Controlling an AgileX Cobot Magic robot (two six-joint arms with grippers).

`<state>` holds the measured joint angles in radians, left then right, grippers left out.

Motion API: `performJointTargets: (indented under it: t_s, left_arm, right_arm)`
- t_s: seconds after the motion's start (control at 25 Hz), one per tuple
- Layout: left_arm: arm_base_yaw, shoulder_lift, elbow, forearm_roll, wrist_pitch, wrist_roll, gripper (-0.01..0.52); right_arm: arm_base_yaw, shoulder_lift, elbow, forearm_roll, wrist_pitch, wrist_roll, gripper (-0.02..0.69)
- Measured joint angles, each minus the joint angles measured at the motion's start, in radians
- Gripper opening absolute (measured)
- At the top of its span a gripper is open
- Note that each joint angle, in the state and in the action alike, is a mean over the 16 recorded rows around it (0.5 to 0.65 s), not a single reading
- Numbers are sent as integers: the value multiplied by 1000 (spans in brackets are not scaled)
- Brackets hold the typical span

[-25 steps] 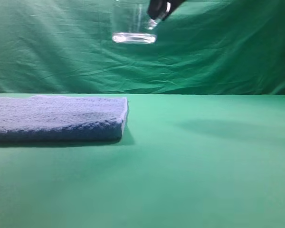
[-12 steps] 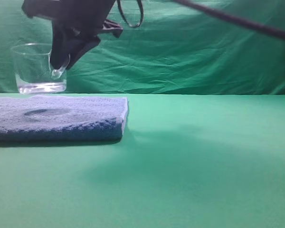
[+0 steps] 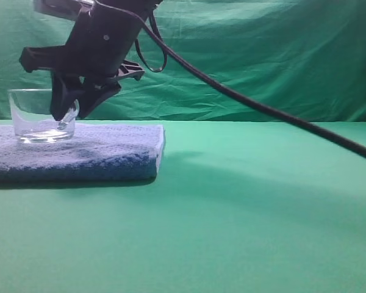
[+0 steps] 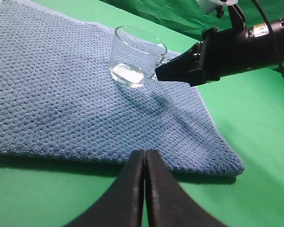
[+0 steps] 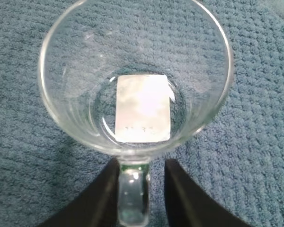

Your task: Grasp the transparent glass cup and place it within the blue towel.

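The right gripper [image 3: 66, 115] reaches down at a slant, its fingers open around the cup [image 3: 41, 116] handle. The cup stands on the towel [image 3: 110, 152]. The left gripper [image 4: 145, 161] hangs low by the towel's edge, fingers pressed together.

Matte black right claw [image 3: 70, 110] trails a thick black cable [image 3: 262, 110].

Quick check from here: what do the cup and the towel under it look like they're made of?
The transparent glass cup looks like clear, glossy glass: the weave shows through its walls, and its thick base glints. The blue towel looks like soft matte woven cloth, probably cotton terry, with a nubby, waffle-like texture.
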<state>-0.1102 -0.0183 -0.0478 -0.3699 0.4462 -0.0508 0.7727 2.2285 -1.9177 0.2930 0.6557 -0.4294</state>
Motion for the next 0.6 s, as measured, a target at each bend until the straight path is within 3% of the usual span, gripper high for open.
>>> performJointTargets:
  t_s: [0.08, 0.2, 0.6]
  left_arm:
    - [0, 0, 0, 0, 0, 0, 0]
    - [0, 0, 0, 0, 0, 0, 0]
    - [0, 0, 0, 0, 0, 0, 0]
  right_arm:
    - [0, -42, 0, -1, 41, 1, 395]
    - [0, -117, 0, -4, 113, 9, 360]
    - [0, -393, 20, -59, 338, 151, 78]
